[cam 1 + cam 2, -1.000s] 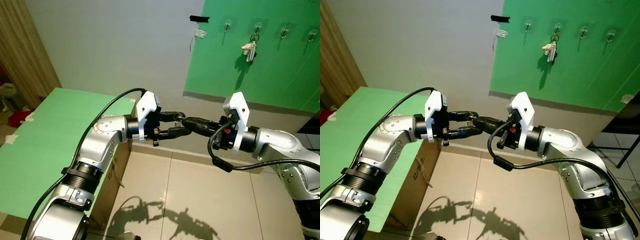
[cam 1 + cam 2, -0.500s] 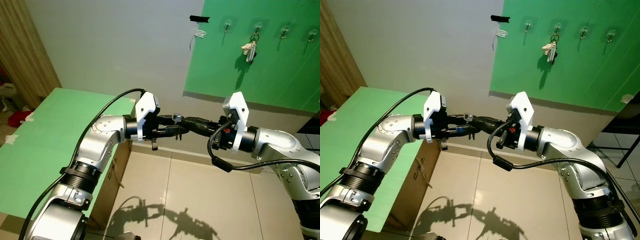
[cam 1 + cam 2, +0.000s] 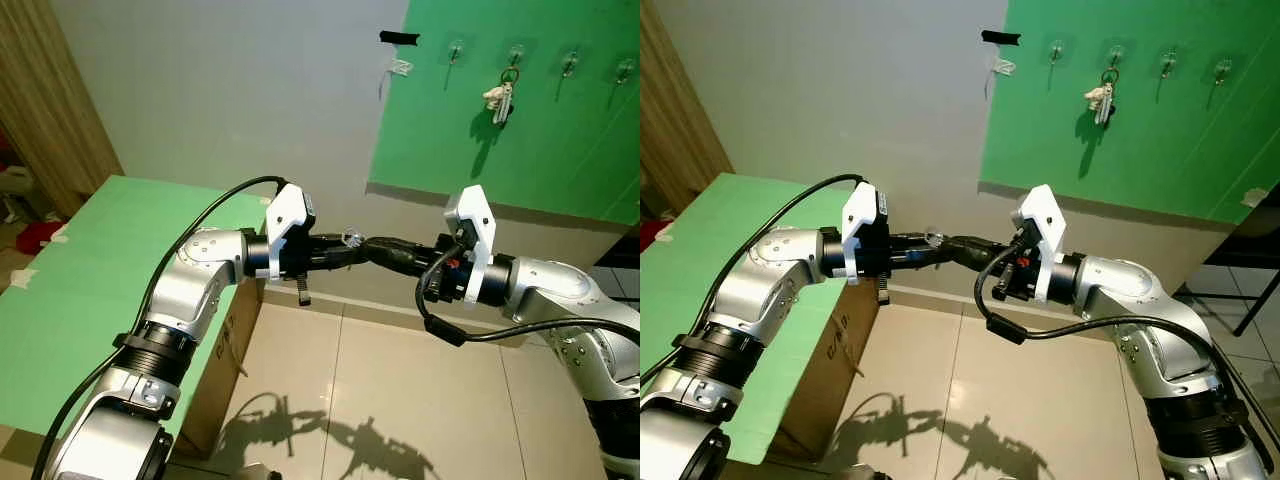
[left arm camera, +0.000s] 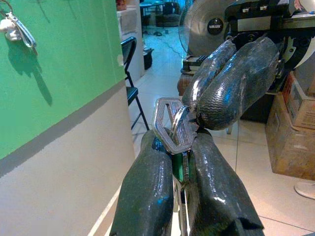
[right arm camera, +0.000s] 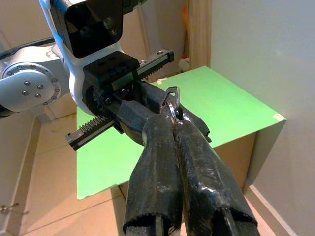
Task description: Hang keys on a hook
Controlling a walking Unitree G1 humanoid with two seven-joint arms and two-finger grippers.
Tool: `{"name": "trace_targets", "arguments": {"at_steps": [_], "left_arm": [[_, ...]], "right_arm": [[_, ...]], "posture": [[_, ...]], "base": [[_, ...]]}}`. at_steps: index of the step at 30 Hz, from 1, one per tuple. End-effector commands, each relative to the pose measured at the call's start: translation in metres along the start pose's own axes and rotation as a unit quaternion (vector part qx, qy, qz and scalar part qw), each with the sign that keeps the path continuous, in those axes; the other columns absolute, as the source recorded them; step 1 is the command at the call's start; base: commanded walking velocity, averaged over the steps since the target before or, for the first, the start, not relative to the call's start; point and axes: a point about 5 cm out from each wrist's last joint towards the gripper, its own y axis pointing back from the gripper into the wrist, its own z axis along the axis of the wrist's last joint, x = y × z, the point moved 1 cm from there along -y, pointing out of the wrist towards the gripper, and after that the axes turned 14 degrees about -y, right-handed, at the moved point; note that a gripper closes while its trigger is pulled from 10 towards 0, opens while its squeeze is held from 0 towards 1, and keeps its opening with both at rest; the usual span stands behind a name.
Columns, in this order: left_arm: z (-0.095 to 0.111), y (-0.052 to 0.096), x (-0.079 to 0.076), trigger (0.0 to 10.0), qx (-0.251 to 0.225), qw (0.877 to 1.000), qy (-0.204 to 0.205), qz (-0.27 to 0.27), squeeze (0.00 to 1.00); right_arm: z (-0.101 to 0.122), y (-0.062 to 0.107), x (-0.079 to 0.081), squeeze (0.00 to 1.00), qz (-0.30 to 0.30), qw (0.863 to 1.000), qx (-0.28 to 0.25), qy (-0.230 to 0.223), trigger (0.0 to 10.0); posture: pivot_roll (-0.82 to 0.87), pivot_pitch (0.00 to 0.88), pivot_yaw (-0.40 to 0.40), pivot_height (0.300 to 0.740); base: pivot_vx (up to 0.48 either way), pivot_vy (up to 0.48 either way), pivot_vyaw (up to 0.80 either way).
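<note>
- Eye views: over the last second the left gripper (image 3: pixel 338 250) went from open to closed on the key (image 3: pixel 351 238); right gripper (image 3: pixel 378 249) meets it mid-air, so a handover looks underway. Hooks (image 3: pixel 456 48) far, up right; one already holds keys (image 3: pixel 499 97).
- Left wrist view: left fingers (image 4: pixel 147 196) pinch the key (image 4: pixel 170 125).
- Right wrist view: right fingers (image 5: pixel 162 147) nearly shut, nipping the key ring (image 5: pixel 170 101).

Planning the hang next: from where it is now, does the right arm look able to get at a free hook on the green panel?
Probably not yet: the hooks sit high on the far green panel, while the right pincer is shut on the key with the left pincer.
</note>
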Motion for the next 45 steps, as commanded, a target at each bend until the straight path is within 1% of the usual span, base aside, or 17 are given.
{"name": "trace_targets", "arguments": {"at_steps": [1,3,10,13,15,20,21,22,23,28,32,34,36,39,43,44,45], "left_arm": [[0.004,-0.004,-0.003,0.0,0.0,0.999,-0.013,-0.03,0.0],[0.004,-0.004,-0.003,0.0,0.001,0.999,-0.014,-0.03,0.0],[0.004,-0.004,-0.003,0.0,0.001,0.999,-0.014,-0.03,0.0],[0.004,-0.003,-0.004,0.0,0.001,0.999,-0.013,-0.031,0.0],[0.003,-0.003,-0.004,0.0,0.003,0.999,-0.013,-0.032,0.0],[0.002,-0.003,-0.005,0.0,0.007,0.999,-0.013,-0.032,0.0],[0.002,-0.003,-0.005,0.0,0.009,0.999,-0.014,-0.031,0.0],[0.002,-0.003,-0.005,0.0,0.009,0.999,-0.014,-0.031,0.0],[0.001,-0.002,-0.004,0.0,0.012,0.999,-0.014,-0.029,0.0],[0.0,-0.002,-0.004,0.0,0.02,0.999,-0.021,-0.022,0.0],[-0.011,0.002,0.005,0.0,0.06,0.997,-0.019,0.05,0.0],[-0.016,0.006,0.011,0.0,0.063,0.992,0.005,0.106,0.0],[-0.02,0.011,0.016,0.0,0.064,0.986,0.027,0.153,0.0],[-0.031,0.025,0.028,0.0,0.078,0.96,0.067,0.262,0.0],[-0.037,0.035,0.029,0.0,0.093,0.942,0.073,0.314,0.0],[-0.041,0.039,0.029,0.0,0.105,0.932,0.073,0.338,0.0],[-0.049,0.047,0.026,0.0,0.132,0.907,0.07,0.393,0.0]], "right_arm": [[0.014,0.003,-0.013,0.21,-0.056,0.998,-0.019,0.015,9.8],[0.016,0.004,-0.017,1.0,-0.071,0.997,-0.025,0.018,10.0],[0.031,0.009,-0.035,1.0,-0.159,0.982,-0.047,0.093,10.0],[0.041,0.015,-0.052,1.0,-0.247,0.954,-0.049,0.165,10.0],[0.051,0.023,-0.065,1.0,-0.313,0.924,-0.061,0.21,10.0],[0.065,0.036,-0.075,1.0,-0.389,0.88,-0.093,0.257,10.0],[0.068,0.039,-0.078,0.86,-0.406,0.871,-0.103,0.257,10.0],[0.068,0.039,-0.078,0.86,-0.406,0.871,-0.103,0.257,10.0],[0.073,0.043,-0.081,0.0,-0.424,0.861,-0.119,0.255,10.0],[0.072,0.043,-0.084,0.0,-0.43,0.857,-0.139,0.247,10.0],[0.058,0.039,-0.084,0.0,-0.423,0.869,-0.146,0.212,10.0],[0.049,0.041,-0.086,0.0,-0.433,0.872,-0.192,0.124,10.0],[0.043,0.047,-0.09,0.0,-0.453,0.86,-0.225,0.069,10.0],[0.021,0.058,-0.095,0.0,-0.496,0.836,-0.234,0.029,10.0],[0.0,0.063,-0.096,0.0,-0.522,0.823,-0.222,0.019,10.0],[-0.008,0.065,-0.095,0.0,-0.532,0.819,-0.214,0.023,10.0],[-0.021,0.068,-0.093,0.0,-0.546,0.811,-0.21,0.024,10.0]], "posture": [[-0.11,0.0,-0.018,0.74],[-0.11,0.0,-0.019,0.74],[-0.11,0.0,-0.017,0.74],[-0.11,0.0,-0.015,0.74],[-0.11,0.0,-0.013,0.74],[-0.11,0.0,-0.012,0.74],[-0.11,0.0,-0.011,0.74],[-0.11,0.0,-0.011,0.74],[-0.11,0.0,-0.01,0.74],[-0.11,0.0,-0.007,0.74],[-0.11,0.0,-0.002,0.74],[-0.11,0.0,0.001,0.74],[-0.11,0.0,0.002,0.74],[-0.1,0.0,0.004,0.74],[-0.09,0.0,0.006,0.74],[-0.09,0.0,0.006,0.74],[-0.09,0.0,0.011,0.74]], "base": [[0.0,0.0,0.0],[0.0,0.0,0.0],[0.0,0.0,0.0],[0.0,0.0,0.0],[0.0,0.0,0.0],[0.0,0.0,0.0],[0.0,0.0,0.0],[0.0,0.0,0.0],[0.0,0.0,0.0],[0.0,0.0,0.0],[0.0,0.0,0.0],[0.0,0.0,0.0],[0.0,0.0,0.0],[0.0,0.0,0.0],[0.0,0.0,0.0],[0.0,0.0,0.0],[0.0,0.0,0.0]]}}
